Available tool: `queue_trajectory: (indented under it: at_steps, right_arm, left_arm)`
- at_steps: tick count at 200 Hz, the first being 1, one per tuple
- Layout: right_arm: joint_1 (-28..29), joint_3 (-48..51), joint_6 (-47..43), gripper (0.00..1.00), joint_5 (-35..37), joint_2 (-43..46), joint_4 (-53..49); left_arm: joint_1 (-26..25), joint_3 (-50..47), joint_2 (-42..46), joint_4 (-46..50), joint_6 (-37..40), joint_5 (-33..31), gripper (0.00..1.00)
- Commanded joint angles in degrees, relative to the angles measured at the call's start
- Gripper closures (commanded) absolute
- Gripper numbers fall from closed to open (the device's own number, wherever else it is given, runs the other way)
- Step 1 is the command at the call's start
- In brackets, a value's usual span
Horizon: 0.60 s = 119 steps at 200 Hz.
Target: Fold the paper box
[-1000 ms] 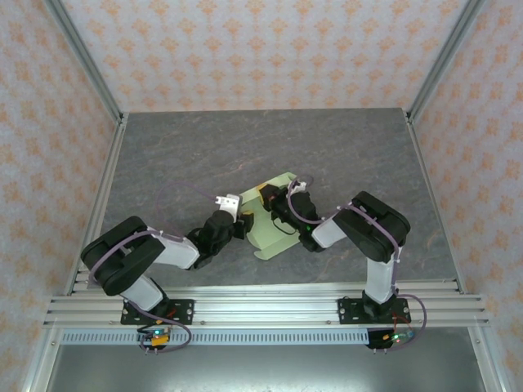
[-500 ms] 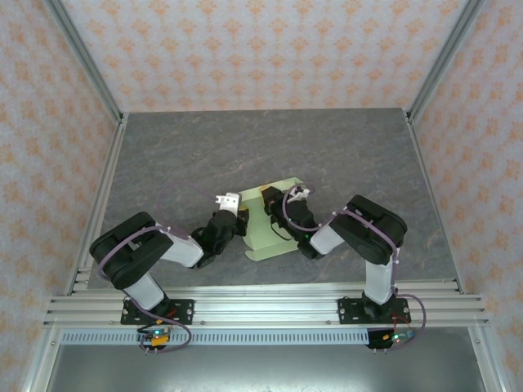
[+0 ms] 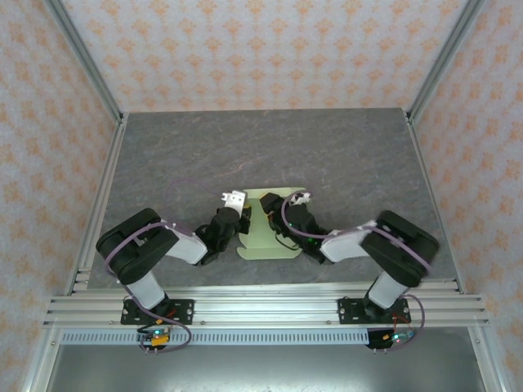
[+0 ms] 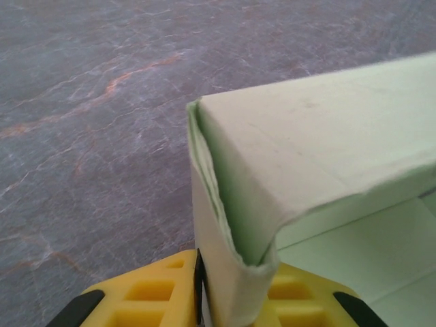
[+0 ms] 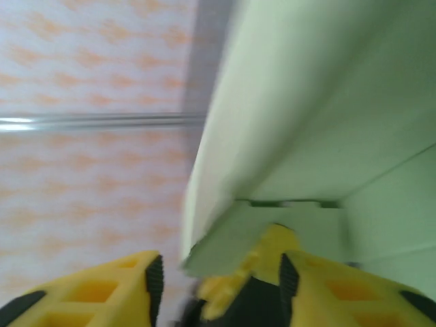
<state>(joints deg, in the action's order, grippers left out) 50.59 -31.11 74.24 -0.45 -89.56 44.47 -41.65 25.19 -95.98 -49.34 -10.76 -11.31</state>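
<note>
The paper box [image 3: 263, 233] is a pale green card sheet, partly folded, lying on the table between my two arms. My left gripper [image 3: 242, 214] is at its left side. In the left wrist view the yellow fingers [image 4: 146, 293] are shut on a doubled upright wall of the paper box [image 4: 327, 129], with my left gripper [image 4: 235, 276] pinching its lower corner. My right gripper [image 3: 274, 208] reaches over the sheet's far right part. In the right wrist view my right gripper [image 5: 218, 272] stands open, and nothing is between the pads.
The grey marbled table [image 3: 245, 147] has free room behind and on both sides of the card. Patterned walls and aluminium posts [image 3: 86, 65] enclose it. The mounting rail [image 3: 261, 304] runs along the near edge.
My right gripper has opened and let go of the card, its elbow swinging right. My left gripper has closed on the box's left wall. The sheet has turned and slid slightly nearer.
</note>
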Motion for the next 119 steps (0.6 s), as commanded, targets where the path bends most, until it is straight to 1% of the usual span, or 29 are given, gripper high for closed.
queue_trajectory:
  at_steps: [1, 21, 31, 47, 52, 56, 66, 80, 96, 110, 119]
  right_arm:
    - [1.4, -9.7, -12.2, 0.45, -0.9, 12.5, -39.6]
    - [1.4, -11.0, -17.7, 0.43, 1.2, 20.3, -49.5]
    - [1.4, -12.8, -20.8, 0.42, 3.6, 24.2, -56.8]
    - [1.1, -15.2, -25.1, 0.35, 6.8, 29.0, -65.2]
    - [0.7, -15.9, -26.7, 0.34, 6.7, 30.3, -67.0]
    - [0.5, -16.4, -28.3, 0.32, 6.5, 31.1, -68.2]
    - [-0.5, -18.1, -32.5, 0.29, 5.6, 32.3, -70.9]
    - [-3.0, -21.6, -39.2, 0.29, 3.2, 31.8, -74.6]
    - [-7.2, -26.7, -45.3, 0.28, -1.1, 27.9, -79.2]
    - [-10.1, -29.8, -48.8, 0.29, -4.0, 24.5, -81.1]
    - [-12.2, -30.3, -50.1, 0.30, -6.1, 22.9, -80.4]
  left_arm:
    - [-0.6, 2.0, 3.0, 1.9, 5.2, 3.2, 0.80]
    - [0.0, 2.6, 3.5, 2.4, 7.6, 6.8, 0.80]
    - [0.3, 3.2, 3.2, 2.6, 8.2, 8.2, 0.80]
    - [1.0, 3.4, 2.4, 1.5, 8.3, 10.3, 0.80]
    - [1.1, 3.7, 2.1, 1.3, 8.4, 10.7, 0.80]
    - [1.3, 3.9, 1.8, 1.1, 8.5, 11.2, 0.80]
    - [1.5, 4.5, 1.1, 0.7, 9.5, 13.0, 0.80]
    - [1.7, 4.9, 0.0, -1.2, 11.3, 16.6, 0.80]
    - [1.9, 5.2, -2.0, -4.5, 13.0, 19.6, 0.82]
    - [2.4, 7.0, -2.9, -1.9, 13.9, 22.5, 0.82]
    - [2.7, 8.3, -3.3, -0.1, 14.6, 24.3, 0.82]
